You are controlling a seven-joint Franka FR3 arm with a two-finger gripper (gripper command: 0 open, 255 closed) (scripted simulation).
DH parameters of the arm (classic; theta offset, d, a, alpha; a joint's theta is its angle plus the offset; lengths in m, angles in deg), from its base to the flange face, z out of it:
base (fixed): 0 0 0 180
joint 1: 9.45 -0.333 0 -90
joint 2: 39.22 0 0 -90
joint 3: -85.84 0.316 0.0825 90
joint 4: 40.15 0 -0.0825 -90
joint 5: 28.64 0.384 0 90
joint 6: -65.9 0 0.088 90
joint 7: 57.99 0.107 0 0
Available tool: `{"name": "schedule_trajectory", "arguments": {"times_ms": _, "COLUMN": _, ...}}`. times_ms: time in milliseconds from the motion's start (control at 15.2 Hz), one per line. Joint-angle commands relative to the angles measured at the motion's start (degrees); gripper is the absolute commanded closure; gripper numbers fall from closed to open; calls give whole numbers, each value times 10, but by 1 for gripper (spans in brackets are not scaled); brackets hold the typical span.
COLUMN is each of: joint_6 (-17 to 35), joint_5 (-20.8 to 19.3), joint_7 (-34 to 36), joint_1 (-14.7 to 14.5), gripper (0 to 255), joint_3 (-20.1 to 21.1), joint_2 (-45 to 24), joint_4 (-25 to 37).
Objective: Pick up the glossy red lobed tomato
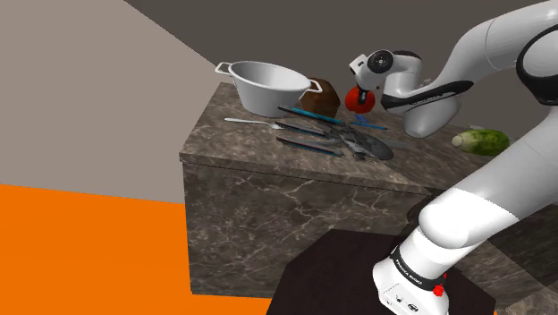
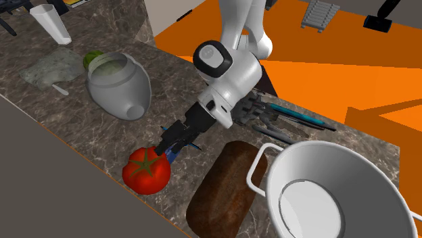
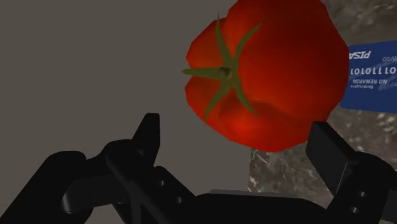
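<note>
Black two-finger gripper [image 3: 235, 124] spread, straddling glossy red lobed tomato [image 3: 267, 70] without clear contact; angled low, likely to bracket widest lobes.

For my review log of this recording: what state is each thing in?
Glossy red lobed tomato: resting on the dark marble counter, not grasped.
All-black two-finger gripper: open, close at the tomato.
White two-handled pot: upright, empty.
Dark-handled utensils: lying flat on the counter.
</note>
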Motion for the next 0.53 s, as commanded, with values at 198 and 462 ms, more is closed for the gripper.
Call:
{"name": "schedule_trajectory", "arguments": {"times_ms": 198, "joint_6": 5, "joint_5": -36, "joint_7": 42, "joint_1": 2, "gripper": 0, "joint_3": 0, "joint_2": -15, "joint_4": -5}}
{"name": "schedule_trajectory", "arguments": {"times_ms": 462, "joint_6": 5, "joint_5": -36, "joint_7": 42, "joint_1": 2, "gripper": 255, "joint_3": 0, "joint_2": -15, "joint_4": -5}}
